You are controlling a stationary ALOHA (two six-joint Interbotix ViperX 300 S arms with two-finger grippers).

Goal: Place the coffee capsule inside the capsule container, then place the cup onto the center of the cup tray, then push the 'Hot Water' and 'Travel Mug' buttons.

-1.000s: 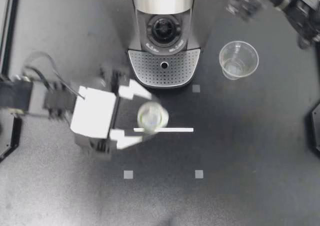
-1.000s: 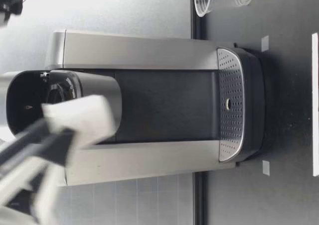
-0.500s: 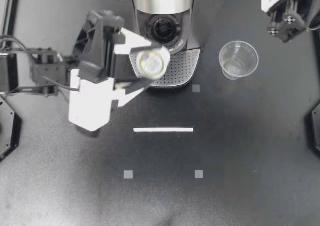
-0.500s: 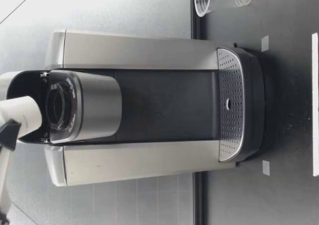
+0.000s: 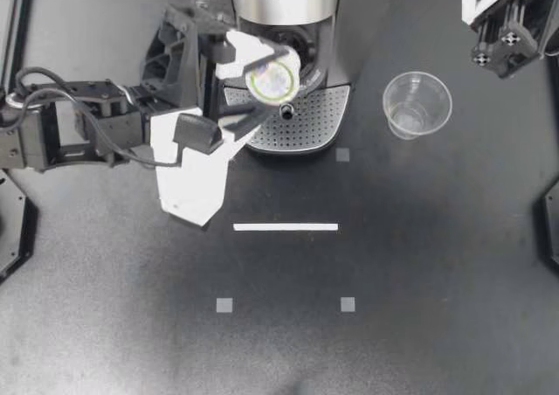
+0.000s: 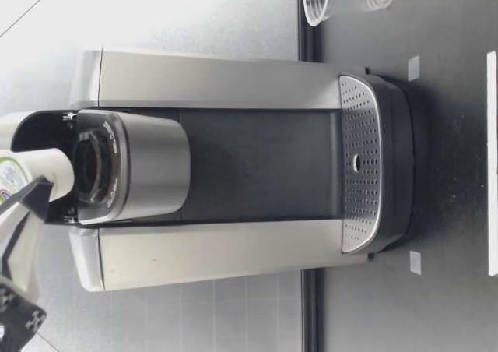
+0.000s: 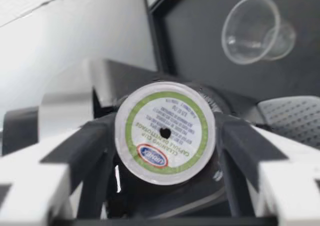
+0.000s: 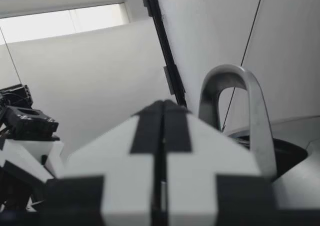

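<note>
My left gripper [image 5: 260, 82] is shut on the coffee capsule [image 5: 273, 79], a white pod with a green-ringed foil lid [image 7: 165, 132], one finger on each side. It holds the pod in the air just in front of the machine's open capsule container [image 6: 95, 165] and above it. In the top view the pod covers part of that opening. The clear plastic cup [image 5: 417, 104] stands upright on the table to the right of the perforated cup tray [image 5: 301, 120]. My right gripper [image 5: 496, 21] is shut with nothing in it, raised at the far right corner.
The coffee machine [image 6: 233, 79] stands at the back middle with its lid up; the silver lid handle [image 8: 235, 106] shows ahead of my right gripper. A white tape line [image 5: 285, 227] and small grey square markers [image 5: 224, 305] lie on the dark table in front.
My left gripper has carried the capsule from above the tape line up and back to the capsule container's mouth. My right arm swung out to the corner, then stopped.
</note>
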